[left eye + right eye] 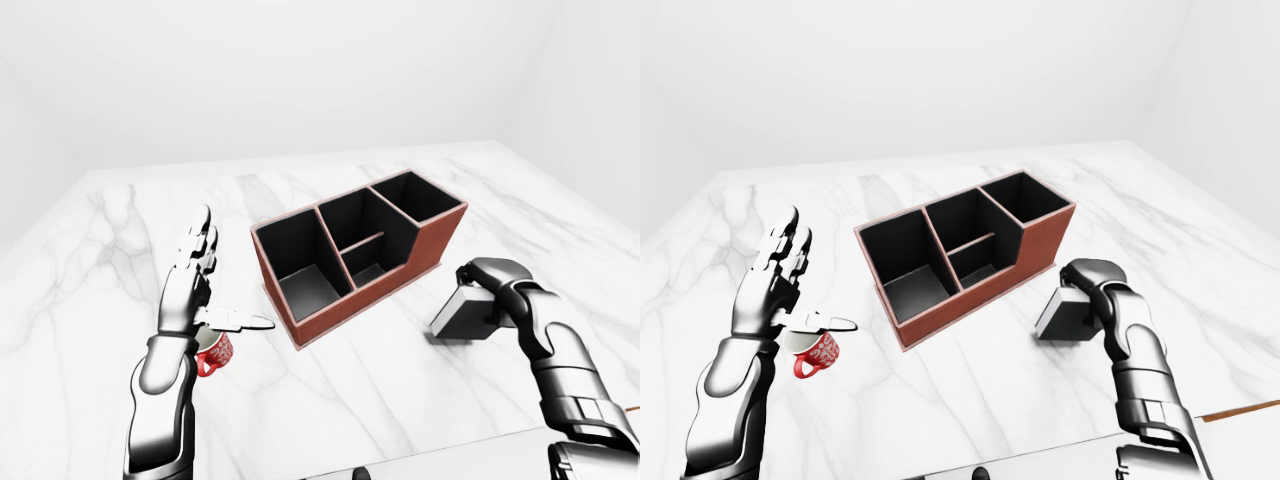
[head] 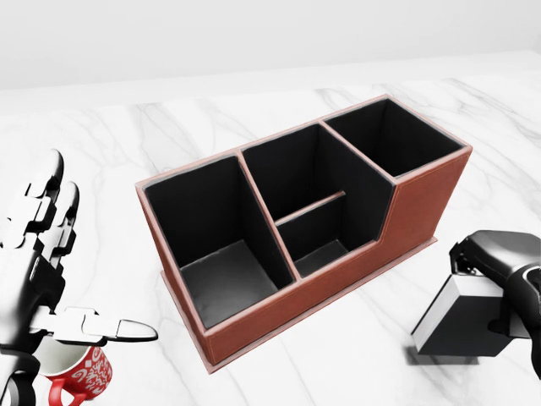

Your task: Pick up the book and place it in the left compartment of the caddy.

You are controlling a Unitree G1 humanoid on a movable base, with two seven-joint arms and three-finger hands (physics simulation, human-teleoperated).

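Observation:
A dark book (image 2: 461, 321) with a pale page edge is held tilted just above the marble table, at the lower right of the head view. My right hand (image 2: 499, 266) is shut on its top edge. The reddish-brown caddy (image 2: 338, 283) with black compartments stands in the middle; its left compartment (image 2: 215, 249) holds nothing. My left hand (image 2: 51, 279) hovers open at the left edge, fingers spread, well apart from the caddy.
A red and white mug (image 2: 76, 372) stands under my left hand at the lower left of the head view. The white marble table (image 1: 330, 400) reaches to a white wall at the top of the view.

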